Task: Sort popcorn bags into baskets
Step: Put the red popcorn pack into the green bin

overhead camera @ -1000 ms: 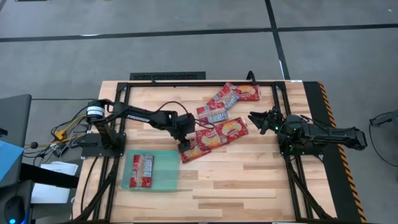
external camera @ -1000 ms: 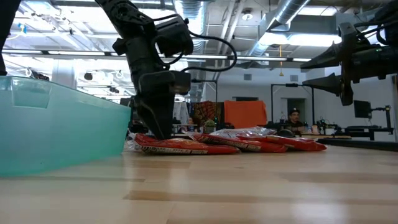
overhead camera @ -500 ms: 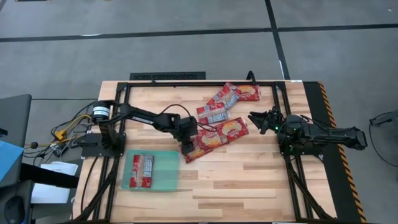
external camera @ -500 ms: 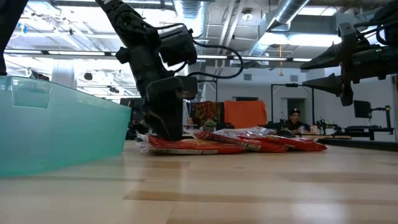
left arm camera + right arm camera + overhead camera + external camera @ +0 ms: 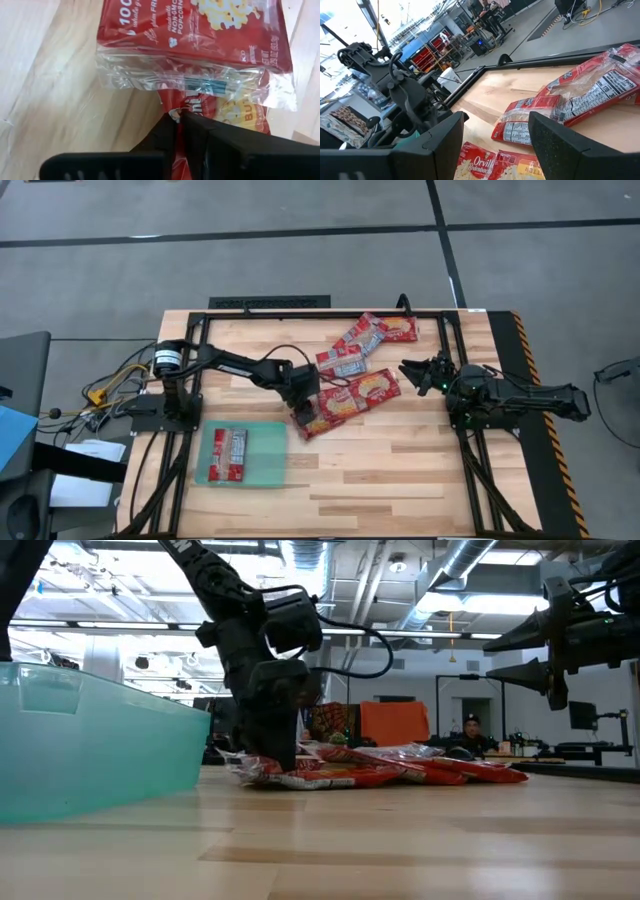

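7 popcorn bags (image 5: 362, 391) – 1 inside the 1 teal basket (image 5: 266, 465).

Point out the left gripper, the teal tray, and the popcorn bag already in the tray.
left gripper (image 5: 306, 416), high view, at its fingertips on a bag's edge
teal tray (image 5: 268, 458), high view, bare floor
popcorn bag in tray (image 5: 229, 453), high view, bag's middle

Hidden and cut-off parts

In the left wrist view the lower popcorn bag (image 5: 235, 112) lies largely under the upper popcorn bag (image 5: 200, 40), whose top the frame crops; in the low view the teal tray (image 5: 90, 745) runs off-frame.
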Action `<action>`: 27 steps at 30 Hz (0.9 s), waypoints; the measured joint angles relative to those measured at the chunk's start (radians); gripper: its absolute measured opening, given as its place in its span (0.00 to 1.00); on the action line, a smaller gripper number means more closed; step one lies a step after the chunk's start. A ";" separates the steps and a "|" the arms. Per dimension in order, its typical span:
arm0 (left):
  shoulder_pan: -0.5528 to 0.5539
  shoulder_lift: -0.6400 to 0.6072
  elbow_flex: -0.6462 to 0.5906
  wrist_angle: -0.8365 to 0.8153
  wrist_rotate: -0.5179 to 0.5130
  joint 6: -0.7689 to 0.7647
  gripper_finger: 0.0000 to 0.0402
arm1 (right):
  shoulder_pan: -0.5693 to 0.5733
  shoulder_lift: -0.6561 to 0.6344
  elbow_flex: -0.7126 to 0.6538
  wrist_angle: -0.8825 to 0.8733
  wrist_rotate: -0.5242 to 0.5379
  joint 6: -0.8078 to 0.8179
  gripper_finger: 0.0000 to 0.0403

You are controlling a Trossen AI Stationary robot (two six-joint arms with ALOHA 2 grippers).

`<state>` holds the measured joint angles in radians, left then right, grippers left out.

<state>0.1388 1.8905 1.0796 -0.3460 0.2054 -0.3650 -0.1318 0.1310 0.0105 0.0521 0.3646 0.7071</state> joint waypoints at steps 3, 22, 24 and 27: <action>0.019 0.005 0.066 -0.074 -0.010 -0.013 0.01 | 0.000 0.000 0.000 0.000 0.000 0.000 0.62; 0.043 -0.027 0.383 -0.495 -0.015 -0.112 0.00 | 0.000 0.000 0.000 0.000 0.000 -0.008 0.62; 0.042 -0.056 0.383 -0.534 -0.024 -0.154 0.00 | 0.000 0.000 0.000 0.000 0.000 -0.008 0.62; 0.033 -0.121 0.382 -0.605 -0.064 -0.226 0.00 | 0.000 0.000 0.000 0.000 0.000 -0.008 0.62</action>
<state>0.1713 1.7698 1.4616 -0.9507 0.1409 -0.5906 -0.1318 0.1314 0.0105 0.0525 0.3645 0.6987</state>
